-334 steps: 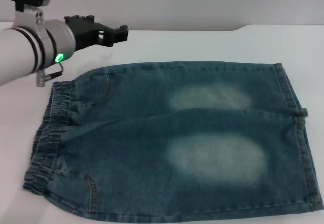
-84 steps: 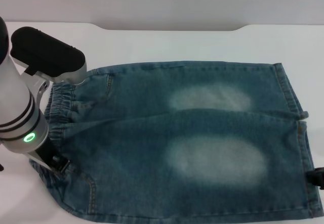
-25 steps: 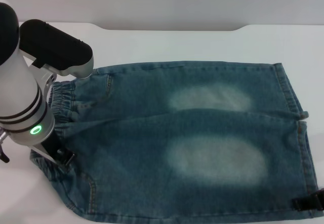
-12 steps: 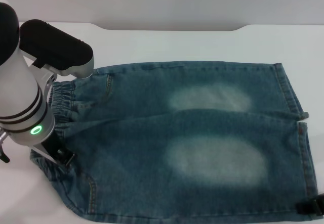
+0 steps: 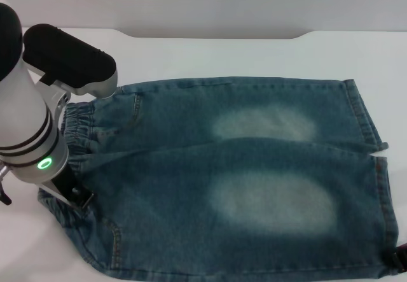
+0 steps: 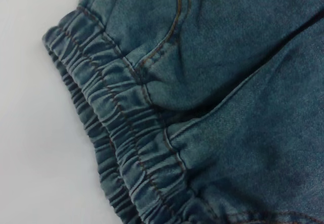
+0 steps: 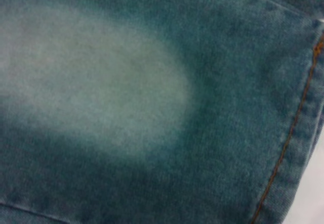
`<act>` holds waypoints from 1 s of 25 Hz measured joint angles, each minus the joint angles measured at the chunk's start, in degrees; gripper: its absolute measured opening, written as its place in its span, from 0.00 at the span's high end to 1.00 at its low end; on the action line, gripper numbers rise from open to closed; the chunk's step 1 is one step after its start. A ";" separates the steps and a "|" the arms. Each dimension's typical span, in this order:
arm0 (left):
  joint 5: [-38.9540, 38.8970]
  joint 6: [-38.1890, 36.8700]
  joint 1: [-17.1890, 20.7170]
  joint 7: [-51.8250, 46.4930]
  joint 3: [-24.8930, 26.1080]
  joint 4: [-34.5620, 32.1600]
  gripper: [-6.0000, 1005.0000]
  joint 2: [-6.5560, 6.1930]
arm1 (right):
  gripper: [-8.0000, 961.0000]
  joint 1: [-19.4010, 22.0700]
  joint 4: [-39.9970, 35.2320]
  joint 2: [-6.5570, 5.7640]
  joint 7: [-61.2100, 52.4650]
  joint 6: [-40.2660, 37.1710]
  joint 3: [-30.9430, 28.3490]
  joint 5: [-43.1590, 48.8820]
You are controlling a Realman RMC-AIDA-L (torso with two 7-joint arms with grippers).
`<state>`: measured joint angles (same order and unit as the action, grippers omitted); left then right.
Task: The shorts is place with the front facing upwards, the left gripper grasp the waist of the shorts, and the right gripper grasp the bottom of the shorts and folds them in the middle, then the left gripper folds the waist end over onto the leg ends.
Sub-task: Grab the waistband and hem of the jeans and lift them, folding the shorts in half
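Note:
Denim shorts (image 5: 241, 167) lie flat and front up on the white table (image 5: 222, 56), with two faded patches on the legs. The waist (image 5: 77, 129) is the ruffled band at the left; the left wrist view shows it close up (image 6: 116, 133). The bottom of the shorts, its leg ends (image 5: 367, 119), lies at the right, and a stitched hem (image 7: 298, 133) fills the right wrist view's edge. My left gripper (image 5: 75, 196) is down on the near part of the waist, mostly hidden under its silver-white arm. Only a black tip of my right gripper (image 5: 400, 260) shows, at the near corner of the hem.
The left arm's black wrist camera housing (image 5: 70, 59) hangs over the far end of the waistband. Bare white table surrounds the shorts, and its far edge (image 5: 216, 35) runs along the back.
The right gripper has come into view at the near hem corner. The left arm has come down to the near part of the waist, and that part has been drawn inward.

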<state>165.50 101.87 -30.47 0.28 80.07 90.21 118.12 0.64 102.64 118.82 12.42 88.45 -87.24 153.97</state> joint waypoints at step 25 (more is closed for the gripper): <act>0.08 -7.81 4.84 1.16 5.48 9.54 0.84 -0.64 | 0.96 0.05 13.53 0.03 3.79 -4.04 -7.31 -7.00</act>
<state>165.58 94.06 -25.63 1.45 85.54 99.75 117.49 0.69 116.17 118.86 16.21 84.42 -94.54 146.98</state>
